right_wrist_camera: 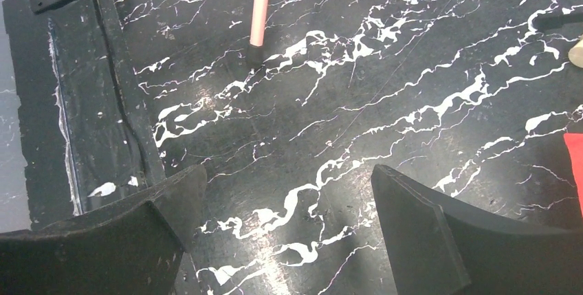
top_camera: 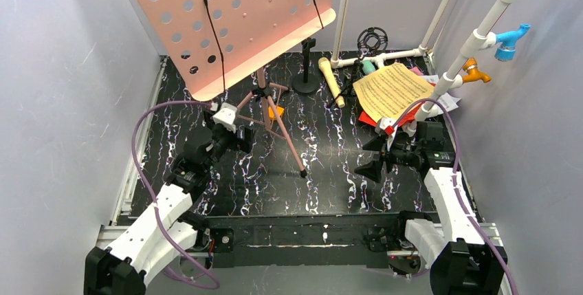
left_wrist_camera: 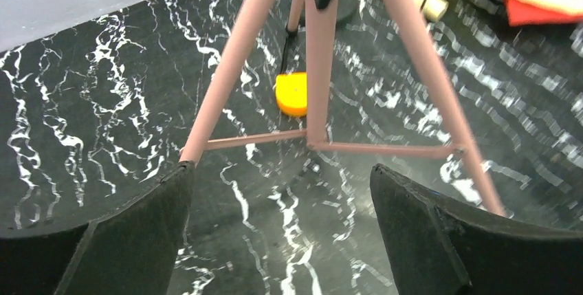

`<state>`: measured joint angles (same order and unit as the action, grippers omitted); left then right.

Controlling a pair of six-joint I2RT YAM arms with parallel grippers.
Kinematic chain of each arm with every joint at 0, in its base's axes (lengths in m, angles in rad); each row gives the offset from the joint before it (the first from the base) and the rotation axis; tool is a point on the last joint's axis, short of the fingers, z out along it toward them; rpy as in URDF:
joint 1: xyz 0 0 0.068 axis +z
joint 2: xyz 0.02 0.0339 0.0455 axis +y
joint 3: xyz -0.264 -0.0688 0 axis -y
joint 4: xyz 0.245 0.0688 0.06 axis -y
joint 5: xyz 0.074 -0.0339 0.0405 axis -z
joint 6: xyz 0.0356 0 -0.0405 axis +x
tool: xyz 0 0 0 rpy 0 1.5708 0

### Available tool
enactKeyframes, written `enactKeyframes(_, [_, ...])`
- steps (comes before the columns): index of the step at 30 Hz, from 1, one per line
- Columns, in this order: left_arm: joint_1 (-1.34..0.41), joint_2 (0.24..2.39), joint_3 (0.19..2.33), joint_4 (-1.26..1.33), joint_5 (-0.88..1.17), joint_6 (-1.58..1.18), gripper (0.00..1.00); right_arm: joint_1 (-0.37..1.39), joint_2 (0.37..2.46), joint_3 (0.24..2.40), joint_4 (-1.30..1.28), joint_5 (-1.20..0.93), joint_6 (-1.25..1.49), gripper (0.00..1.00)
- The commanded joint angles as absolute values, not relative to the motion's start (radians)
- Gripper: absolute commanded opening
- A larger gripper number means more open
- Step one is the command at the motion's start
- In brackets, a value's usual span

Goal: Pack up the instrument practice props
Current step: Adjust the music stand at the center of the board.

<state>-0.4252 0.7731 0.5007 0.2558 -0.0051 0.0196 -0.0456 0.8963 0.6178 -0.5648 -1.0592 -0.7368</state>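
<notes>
**Both claws spread wide beside pink music stand**

Seen from overhead, with 12 o'clock at the far edge, the pink perforated music board (top_camera: 234, 20) is shown tilted atop its pink tripod legs (top_camera: 278, 119). The legs are planted on the black marbled table (top_camera: 309, 185) at about 11 o'clock from its centre. The left gripper (top_camera: 238, 137) is held just beside the tripod, at its 8 o'clock, with jaws spread apart and nothing clamped. In the left wrist view the legs are framed straight ahead of the open fingers (left_wrist_camera: 137, 240). One leg runs down to a fingertip, though whether they touch cannot be told. A small orange-yellow object (top_camera: 276, 111) is seen lying under the tripod.

The right gripper (top_camera: 371, 157) is held low over bare table at 4 o'clock, jaws likewise wide apart and empty.

The printed sheets are piled at 2 o'clock, a yellow sheet (top_camera: 392, 89) on top and a red sheet (top_camera: 368, 117) beneath. The beige microphone (top_camera: 331, 82) is laid at 1 o'clock, beside a black round-based stand (top_camera: 306, 75). The teal microphone (top_camera: 369, 67) is partly seen just beyond the pile. A white pipe frame (top_camera: 481, 27) is raised along the 3 o'clock edge.
</notes>
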Motion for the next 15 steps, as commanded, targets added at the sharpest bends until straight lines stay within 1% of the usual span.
enactKeyframes(1, [-0.366,0.823,0.524,0.203,0.083,0.298,0.98,-0.046,0.897,0.638,-0.58,-1.087,-0.759,1.0])
enactKeyframes(4, [-0.277,0.882,0.505,0.333,0.206,0.328,0.9,-0.046,0.892,0.633,-0.572,-1.079,-0.759,1.0])
enactKeyframes(6, [-0.246,0.946,0.518,0.421,0.226,0.306,0.87,-0.045,0.891,0.632,-0.57,-1.078,-0.761,1.0])
enactKeyframes(10, [-0.222,1.075,0.579,0.492,0.275,0.286,0.81,-0.046,0.889,0.63,-0.569,-1.079,-0.761,1.0])
enactKeyframes(15, [-0.216,1.163,0.616,0.521,0.356,0.276,0.73,-0.046,0.892,0.63,-0.568,-1.075,-0.761,1.0])
